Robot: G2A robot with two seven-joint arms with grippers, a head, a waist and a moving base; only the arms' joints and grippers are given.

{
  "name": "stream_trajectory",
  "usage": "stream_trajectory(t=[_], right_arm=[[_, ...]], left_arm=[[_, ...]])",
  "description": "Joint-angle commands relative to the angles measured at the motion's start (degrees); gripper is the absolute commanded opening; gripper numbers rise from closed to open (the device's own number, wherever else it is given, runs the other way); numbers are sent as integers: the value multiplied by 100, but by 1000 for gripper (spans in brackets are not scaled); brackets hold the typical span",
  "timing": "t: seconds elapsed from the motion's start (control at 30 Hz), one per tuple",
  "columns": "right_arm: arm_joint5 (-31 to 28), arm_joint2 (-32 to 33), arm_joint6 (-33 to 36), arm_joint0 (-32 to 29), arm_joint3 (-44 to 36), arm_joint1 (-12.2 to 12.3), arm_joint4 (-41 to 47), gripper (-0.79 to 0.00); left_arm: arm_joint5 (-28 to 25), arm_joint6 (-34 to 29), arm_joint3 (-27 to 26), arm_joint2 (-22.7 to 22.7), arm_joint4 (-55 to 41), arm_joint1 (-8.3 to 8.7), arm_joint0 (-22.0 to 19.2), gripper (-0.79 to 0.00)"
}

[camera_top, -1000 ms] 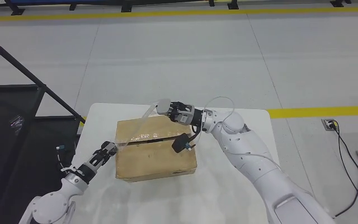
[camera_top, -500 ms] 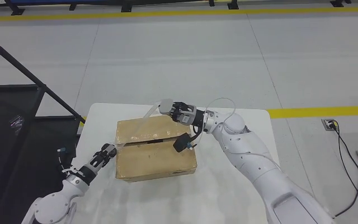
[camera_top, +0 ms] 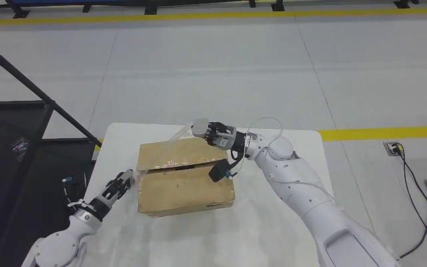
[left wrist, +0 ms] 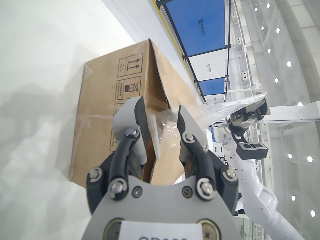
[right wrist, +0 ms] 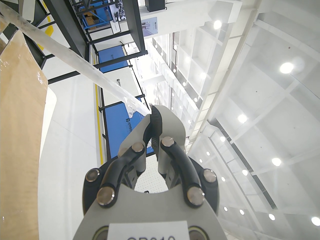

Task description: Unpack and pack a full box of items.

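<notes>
While the right pincer (right wrist: 151, 116) pinches tape (right wrist: 75, 61), the left pincer (left wrist: 160, 114) gapes beside the box (camera_top: 183, 188) on a white table (camera_top: 267, 228).

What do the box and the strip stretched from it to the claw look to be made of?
The box looks like brown corrugated cardboard with a matte finish; the left wrist view shows a raw flap edge. The strip is probably clear plastic packing tape. It is glossy, crinkled and see-through, and pulled taut by the right claw.
</notes>
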Motion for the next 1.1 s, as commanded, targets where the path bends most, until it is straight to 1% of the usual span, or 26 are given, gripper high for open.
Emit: stream_trajectory(t=[0.0,0.37,0.57,0.87,1.07], right_arm=[[38,13,-59,-40,-30,11,19,-785],[432,162,246,-310,-290,113,-25,-785],[486,271,308,-451,-431,181,-11,-785],[491,385,513,-627,-653,243,33,-785],[559,429,625,-784,-765,270,39,-785]], left_arm=[[-7,-2,-13,-27,-16,-3,16,-474],[-200,50,-201,-141,-274,-42,104,-486],[-278,-82,-291,-214,-413,-52,184,-493],[-372,20,-617,-260,-431,-83,262,-493],[-291,56,-758,-258,-533,-105,235,-477]])
